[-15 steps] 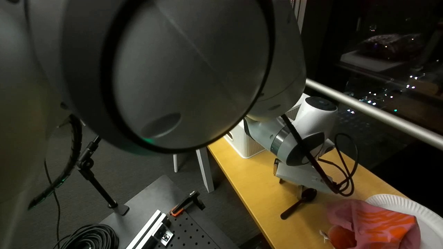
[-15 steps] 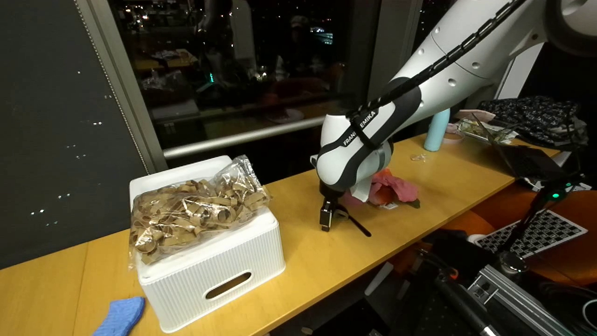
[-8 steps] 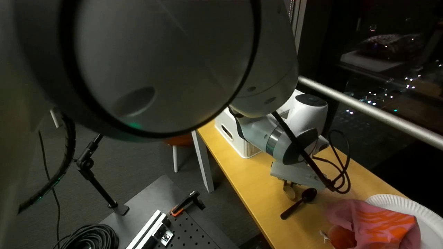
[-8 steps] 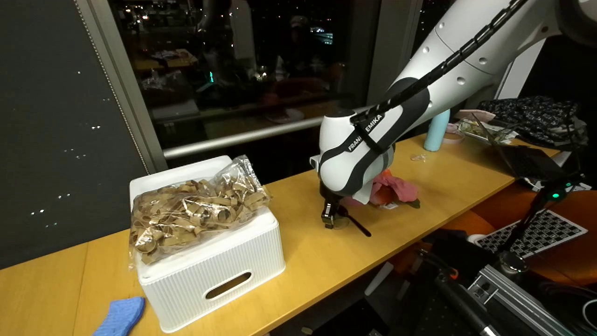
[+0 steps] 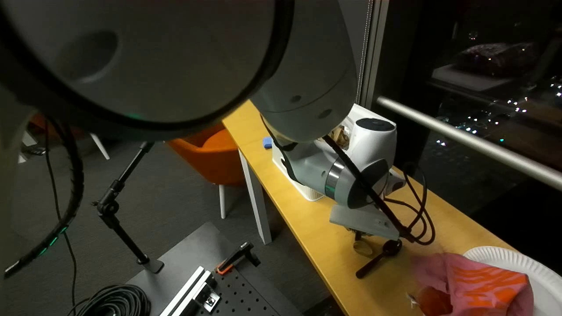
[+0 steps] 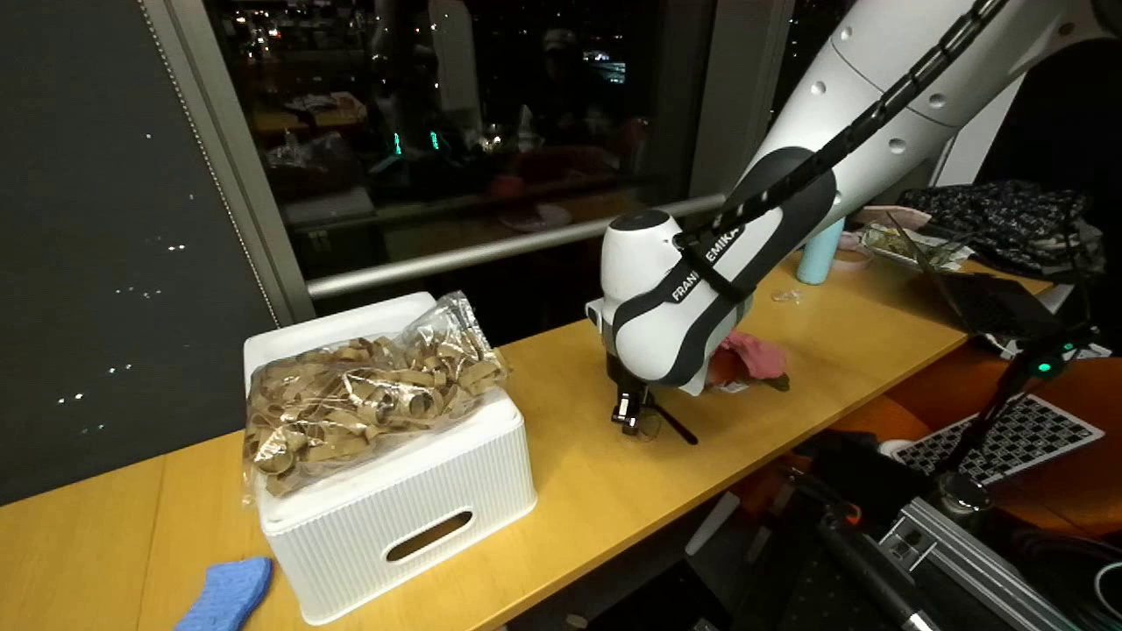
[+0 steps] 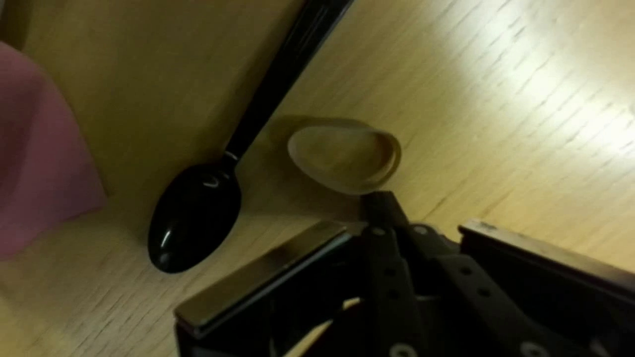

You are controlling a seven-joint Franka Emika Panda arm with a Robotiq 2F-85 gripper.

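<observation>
My gripper (image 7: 381, 201) points down at the wooden table, its fingers brought together. Right at the fingertips is a small pale, translucent ring (image 7: 345, 158), tilted, its near rim meeting them. Whether that rim is pinched between the fingers I cannot tell. A black spoon (image 7: 196, 218) lies left of the ring in the wrist view, apart from the gripper. At that view's left edge shows a pink cloth (image 7: 42, 163). In an exterior view the ring (image 5: 363, 248) sits just below the gripper, beside the spoon (image 5: 382, 259). Another exterior view shows the gripper (image 6: 628, 427) low over the table.
A white ribbed box (image 6: 421, 499) carries a clear bag (image 6: 377, 394) of brown paper loops. The pink and orange cloth (image 5: 483, 278) overlaps a white paper plate (image 5: 540, 276). A blue cloth (image 6: 226, 596), a light blue bottle (image 6: 820, 254) and a window rail (image 6: 517, 250) stand farther off.
The jaws have come from wide to shut. In an exterior view the gripper has shifted a little to the right. The ring has come out from behind the gripper and shifted slightly with it.
</observation>
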